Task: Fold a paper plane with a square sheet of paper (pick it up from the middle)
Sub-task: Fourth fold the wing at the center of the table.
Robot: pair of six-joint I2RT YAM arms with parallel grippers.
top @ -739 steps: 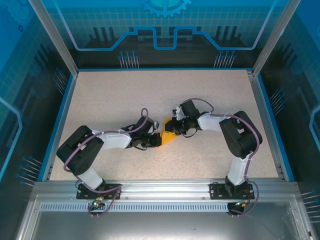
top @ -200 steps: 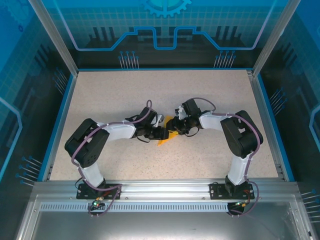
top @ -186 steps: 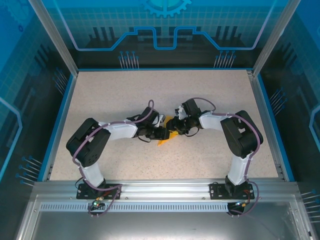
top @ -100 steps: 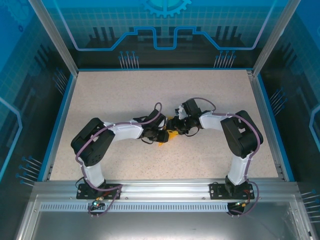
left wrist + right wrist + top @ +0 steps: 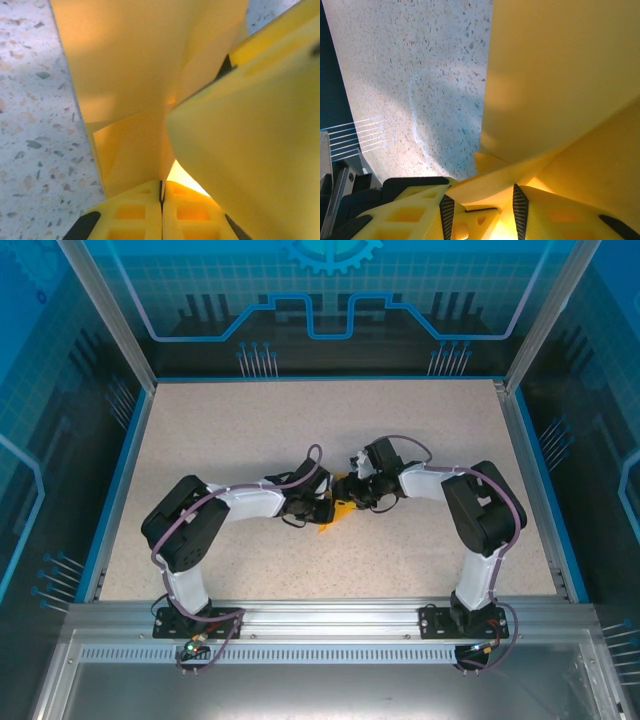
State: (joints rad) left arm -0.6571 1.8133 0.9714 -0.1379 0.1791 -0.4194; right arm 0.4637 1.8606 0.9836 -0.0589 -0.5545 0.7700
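Orange-yellow sheet of paper, creased into overlapping layers, is standing up from the left gripper, whose fingers are pressing together on its lower edge. From above, a small wedge of it is poking out beside the left fingers, its tip pointing away from the right gripper. Its long axis is hard to make out. The right fingers are sitting partly apart with a fold lying across their tips. Whether they are gripping it cannot be told.
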